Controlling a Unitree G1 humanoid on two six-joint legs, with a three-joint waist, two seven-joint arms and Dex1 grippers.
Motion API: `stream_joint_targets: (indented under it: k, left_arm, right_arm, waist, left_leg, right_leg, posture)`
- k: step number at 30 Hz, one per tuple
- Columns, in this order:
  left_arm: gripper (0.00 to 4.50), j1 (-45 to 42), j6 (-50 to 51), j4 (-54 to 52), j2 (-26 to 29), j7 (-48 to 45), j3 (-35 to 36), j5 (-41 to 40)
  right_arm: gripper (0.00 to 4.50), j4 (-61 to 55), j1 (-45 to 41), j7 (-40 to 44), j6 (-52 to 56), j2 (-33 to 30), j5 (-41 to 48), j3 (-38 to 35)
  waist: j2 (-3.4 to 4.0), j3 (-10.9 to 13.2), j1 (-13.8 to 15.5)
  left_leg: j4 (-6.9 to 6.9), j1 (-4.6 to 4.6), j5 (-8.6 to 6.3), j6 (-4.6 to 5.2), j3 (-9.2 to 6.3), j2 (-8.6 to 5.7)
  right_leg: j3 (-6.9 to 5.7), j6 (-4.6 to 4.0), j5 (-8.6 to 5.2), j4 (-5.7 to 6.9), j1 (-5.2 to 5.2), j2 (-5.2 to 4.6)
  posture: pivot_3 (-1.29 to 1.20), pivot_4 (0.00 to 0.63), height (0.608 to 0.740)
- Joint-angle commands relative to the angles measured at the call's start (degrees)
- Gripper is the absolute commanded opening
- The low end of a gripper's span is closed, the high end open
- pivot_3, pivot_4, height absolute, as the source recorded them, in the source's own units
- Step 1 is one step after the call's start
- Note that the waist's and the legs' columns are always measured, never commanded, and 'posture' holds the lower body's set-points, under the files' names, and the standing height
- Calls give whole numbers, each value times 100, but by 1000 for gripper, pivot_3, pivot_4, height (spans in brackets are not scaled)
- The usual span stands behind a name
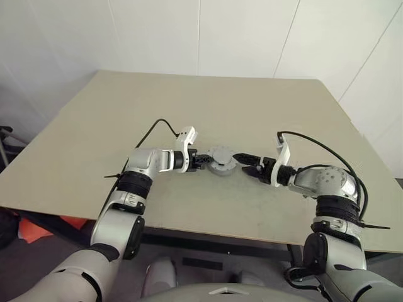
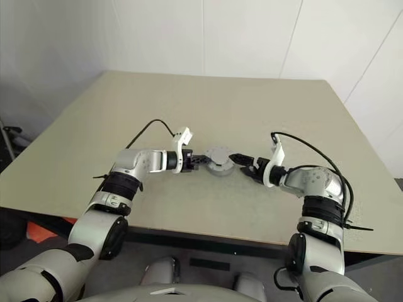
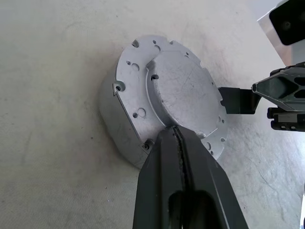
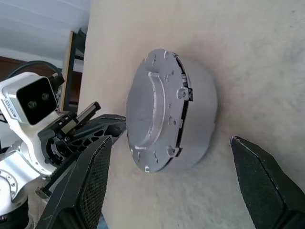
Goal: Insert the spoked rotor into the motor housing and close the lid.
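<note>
Showing 1 lid [image 3: 183,93], 1 motor housing [image 4: 198,119], 2 end effectors

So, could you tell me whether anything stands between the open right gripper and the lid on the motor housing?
Nothing visible does. The right gripper faces the lid on the motor housing across bare table; the shut left gripper is at the lid's far edge.

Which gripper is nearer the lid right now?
Left. The left gripper, shut, has its tips on the lid's edge atop the housing. The right gripper, open, sits just off the opposite side, fingers apart and not touching.
</note>
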Motion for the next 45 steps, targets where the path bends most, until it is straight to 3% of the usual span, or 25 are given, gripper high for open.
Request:
stream_joint_targets:
  k: [1,7,10,13,18,21,22,23,24,25,26,27,28,30,33,38,41,45]
  left_arm:
    - [0,79,15,295,6,263,-188,281]
    - [0,100,-87,313,45,307,-201,330]
    - [0,40,-151,398,48,304,-173,345]
    - [0,17,-194,437,41,317,-156,349]
    - [0,27,-225,474,24,360,-103,352]
    - [0,35,-242,496,14,367,-87,368]
    - [0,33,-241,499,10,369,-77,374]
    - [0,30,-238,504,6,373,-63,377]
    - [0,28,-236,509,3,377,-53,379]
    - [0,20,-241,520,0,380,-43,386]
    - [0,19,-244,525,-3,384,-32,392]
    - [0,20,-246,527,-4,384,-25,397]
    - [0,22,-248,530,-5,385,-19,401]
    - [0,27,-246,532,-7,383,-10,407]
    - [0,46,-234,511,-13,380,-13,409]
    - [0,51,-242,532,-30,380,-11,415]
    - [0,46,-262,556,-36,377,-17,423]
    - [0,53,-269,559,-38,371,-12,429]
  right_arm:
    - [4467,324,-220,-128,-245,315,88,19]
    - [4467,775,-491,-237,-687,571,92,20]
    - [4467,945,-603,-238,-837,687,81,108]
    - [4467,974,-672,-235,-892,802,94,212]
    - [4467,1207,-826,-228,-1168,943,14,319]
    - [4467,1336,-882,-208,-1344,1091,-70,431]
    - [4467,1370,-898,-186,-1390,1130,-100,463]
    - [4467,1407,-919,-180,-1439,1176,-129,479]
    - [4467,1444,-939,-176,-1481,1208,-152,489]
    - [4467,1484,-965,-173,-1519,1226,-170,494]
    - [4467,1520,-991,-163,-1558,1246,-189,517]
    - [4467,1552,-1010,-156,-1590,1258,-203,533]
    - [4467,1585,-1022,-149,-1626,1258,-233,560]
    - [4467,1636,-1038,-145,-1668,1249,-260,578]
    - [4467,1723,-1082,-137,-1722,1215,-278,554]
    - [4467,1926,-1154,-471,-2101,1267,-449,499]
    - [3893,2122,-1195,-603,-2394,1305,-492,432]
    - [2460,2103,-1195,-517,-2451,1267,-464,506]
  waist:
    - [0,0,-40]
    - [0,5,-146]
    - [35,23,-228]
    - [77,49,-259]
    - [96,92,-273]
    - [147,130,-228]
    - [108,131,-156]
    - [-158,103,-51]
    - [-154,100,38]
    - [-98,78,145]
    - [-34,36,174]
    - [29,-3,158]
    - [-18,-6,145]
    - [-45,-7,75]
    - [-32,2,30]
    - [-33,2,-41]
    - [-29,5,-78]
    - [-16,15,-84]
  left_leg:
    - [0,1,0,0,-7,0]
    - [-1,30,-2,2,-43,-6]
    - [-5,30,-5,4,-96,-1]
    - [-53,33,-10,8,-148,5]
    - [-151,71,-16,5,-137,10]
    - [-180,91,-102,-82,-134,34]
    - [-231,58,-102,-86,-124,94]
    - [-250,33,-101,-87,-8,118]
    - [-193,116,-85,-112,212,97]
    - [-59,103,-261,-172,181,113]
    - [174,91,-291,-159,3,44]
    - [135,144,-272,-192,-80,-38]
    - [-37,186,-102,-123,-114,-92]
    - [-15,146,-92,-145,-126,-69]
    - [-41,150,-98,-138,-121,-37]
    - [-44,165,-101,-133,-119,-39]
    - [-52,180,-102,-132,-124,-36]
    - [-78,165,-102,-132,-130,-19]
  right_leg:
    - [-6,1,-1,-4,-3,0]
    - [-49,11,-7,-38,-18,-5]
    - [-136,12,-7,-108,6,-11]
    - [-250,11,-8,-225,33,-16]
    - [-303,10,-8,-241,35,-29]
    - [-408,9,-9,-247,58,-27]
    - [-441,-10,-115,-121,95,-33]
    - [-326,-96,-351,304,62,-24]
    - [-39,-111,-431,493,-26,5]
    - [13,-131,-444,520,-54,-2]
    - [32,-134,-446,464,-24,6]
    - [-14,-127,-441,405,-40,33]
    - [-24,-132,-417,370,-90,106]
    - [-7,-213,-168,297,-111,180]
    - [-18,-220,-149,192,-79,205]
    - [-16,-217,-150,156,-44,203]
    - [-20,-215,-151,135,-30,204]
    - [-56,-214,-151,46,-26,202]
  posture:
    - [0,0,740]
    - [0,0,740]
    - [0,0,740]
    - [0,0,740]
    - [0,0,740]
    - [0,0,740]
    - [0,0,740]
    - [0,0,740]
    - [0,0,740]
    - [0,0,740]
    - [0,0,740]
    - [0,0,740]
    - [0,0,740]
    - [0,0,740]
    - [0,0,740]
    - [0,0,740]
    - [0,0,740]
    - [0,0,740]
